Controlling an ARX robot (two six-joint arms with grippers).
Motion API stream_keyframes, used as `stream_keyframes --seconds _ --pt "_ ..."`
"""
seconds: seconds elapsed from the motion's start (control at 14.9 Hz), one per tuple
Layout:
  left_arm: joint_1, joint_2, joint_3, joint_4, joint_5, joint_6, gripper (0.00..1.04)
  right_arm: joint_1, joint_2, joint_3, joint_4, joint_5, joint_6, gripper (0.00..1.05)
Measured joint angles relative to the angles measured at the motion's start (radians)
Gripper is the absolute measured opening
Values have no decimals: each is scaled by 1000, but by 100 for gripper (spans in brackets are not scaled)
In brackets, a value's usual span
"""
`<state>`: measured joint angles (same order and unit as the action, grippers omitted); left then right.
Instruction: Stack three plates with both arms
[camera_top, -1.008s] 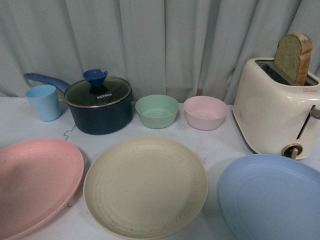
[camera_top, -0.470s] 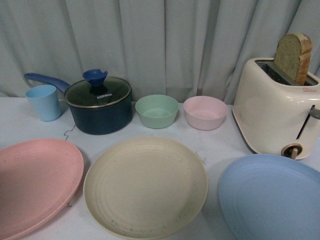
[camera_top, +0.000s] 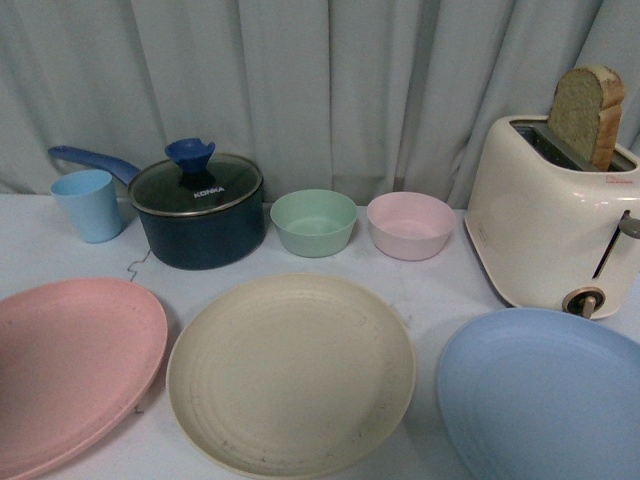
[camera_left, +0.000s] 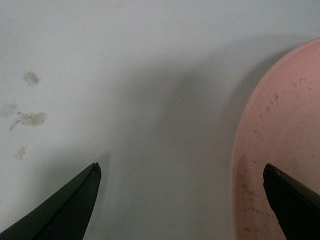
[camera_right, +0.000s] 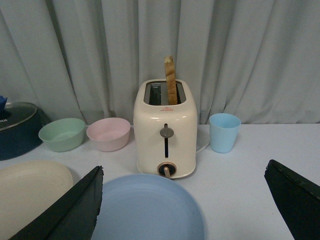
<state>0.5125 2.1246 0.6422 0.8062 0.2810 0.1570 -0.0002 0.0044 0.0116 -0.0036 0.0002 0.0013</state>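
Three plates lie side by side on the white table: a pink plate (camera_top: 70, 365) at the left, a cream plate (camera_top: 290, 372) in the middle, a light blue plate (camera_top: 545, 395) at the right. No arm shows in the front view. My left gripper (camera_left: 182, 172) is open above the table, one finger over bare cloth, the other over the pink plate's (camera_left: 280, 150) rim. My right gripper (camera_right: 182, 177) is open, raised in front of the light blue plate (camera_right: 147, 207), which lies between its fingers in the picture. The cream plate (camera_right: 30, 187) shows beside it.
Behind the plates stand a blue cup (camera_top: 88, 204), a dark blue pot with glass lid (camera_top: 198, 210), a green bowl (camera_top: 314, 222), a pink bowl (camera_top: 410, 225) and a cream toaster (camera_top: 550, 220) with a bread slice. Another blue cup (camera_right: 224, 132) stands beside the toaster. A grey curtain closes the back.
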Motion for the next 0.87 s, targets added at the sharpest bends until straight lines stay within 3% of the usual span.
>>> stream_keyframes --seconds 0.27,0.34,0.54,0.87 --pt "-9 31 -12 39 6 -16 98 0 0 0 0 0 0 98" --pt "-13 41 -14 53 4 -18 92 0 0 0 0 0 0 98" --pt "-19 49 -14 61 21 -27 69 0 0 0 0 0 0 98" --pt "-29 42 -16 60 29 -42 18 0 0 0 0 0 0 98"
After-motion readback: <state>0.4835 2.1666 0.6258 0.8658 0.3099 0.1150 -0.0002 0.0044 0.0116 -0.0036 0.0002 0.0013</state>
